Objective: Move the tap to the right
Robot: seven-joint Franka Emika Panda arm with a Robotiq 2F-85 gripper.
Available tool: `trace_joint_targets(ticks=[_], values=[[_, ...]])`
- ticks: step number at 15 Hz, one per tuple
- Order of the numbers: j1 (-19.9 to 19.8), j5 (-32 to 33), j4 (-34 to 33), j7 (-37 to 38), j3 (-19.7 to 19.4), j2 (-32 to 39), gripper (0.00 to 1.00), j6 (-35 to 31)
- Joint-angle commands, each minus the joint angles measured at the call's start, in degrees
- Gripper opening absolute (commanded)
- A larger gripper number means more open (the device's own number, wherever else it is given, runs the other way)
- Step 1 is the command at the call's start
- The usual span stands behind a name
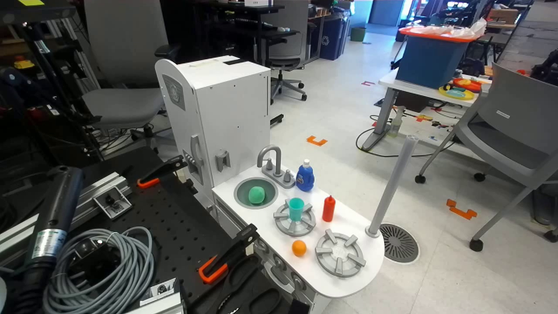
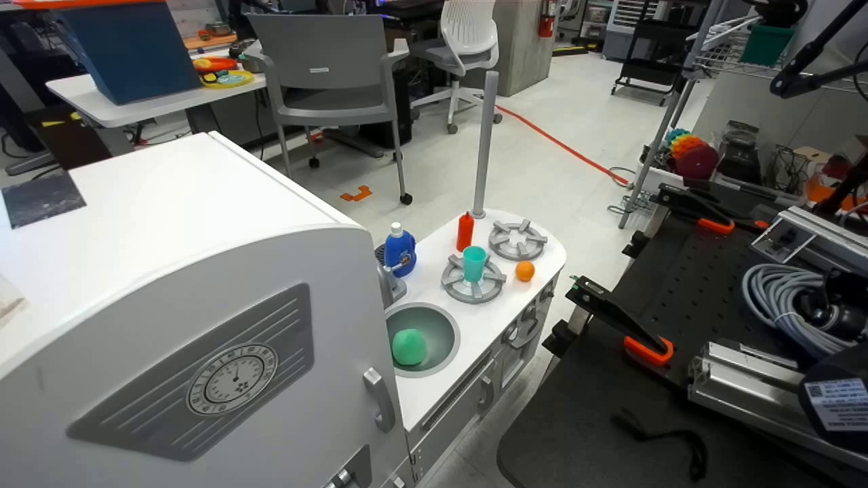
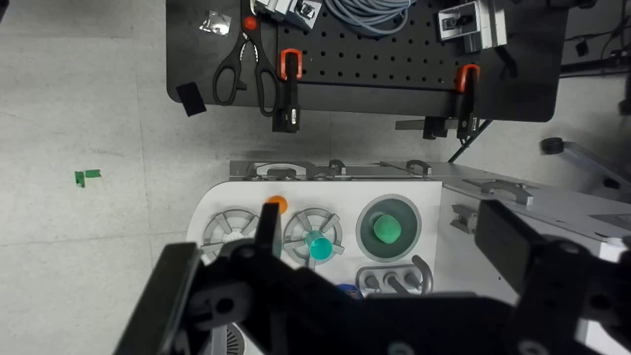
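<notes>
Spread wide, the gripper (image 3: 379, 227) is hanging above the white counter (image 3: 335, 194), its dark fingertips (image 3: 502, 239) standing well apart. Below, the silver-grey tap (image 1: 278, 165) is standing upright near the counter's far edge, its spout hooking over toward the tall white cabinet (image 2: 339, 298), which is hiding part of it in an exterior view. Just beside the tap I'm noticing a white-capped blue bottle (image 1: 305, 178), also standing upright. In front of the tap, a round grey sink (image 1: 241, 194) is holding a green rounded piece (image 1: 256, 195). Further along, a teal cup (image 1: 296, 209) is standing on a grey burner (image 1: 295, 227), and a red bottle (image 1: 328, 209) is rising close by. An orange ball (image 1: 299, 248) is resting near the front edge, between that burner and the second burner (image 1: 339, 265). At the rounded end a grey pole (image 1: 392, 187) is rising. Across the gap, a black table (image 3: 522, 93) is bearing coiled cable (image 1: 135, 266) and scissors (image 3: 251, 32), while orange-and-black clamps (image 3: 292, 88) are sitting along its edge.
</notes>
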State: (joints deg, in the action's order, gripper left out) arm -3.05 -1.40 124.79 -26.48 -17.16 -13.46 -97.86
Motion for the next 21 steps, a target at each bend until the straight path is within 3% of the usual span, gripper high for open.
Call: trace_joint_targets(ticks=[1, 7, 10, 15, 21], values=[[-0.28, -1.32, -4.69, 6.9, 4.12, 9.71, 1.0, -2.04], [2.17, 0.0, -10.28, 22.88, 12.72, 27.57, 1.0, -16.03], [4.44, 1.61, -16.25, 30.72, 14.82, 38.3, 1.0, -21.56], [10.29, 6.28, -27.18, 41.43, 14.15, 53.98, 1.0, -27.68], [16.79, 11.0, -35.3, 44.34, 13.45, 64.94, 1.0, -30.1]])
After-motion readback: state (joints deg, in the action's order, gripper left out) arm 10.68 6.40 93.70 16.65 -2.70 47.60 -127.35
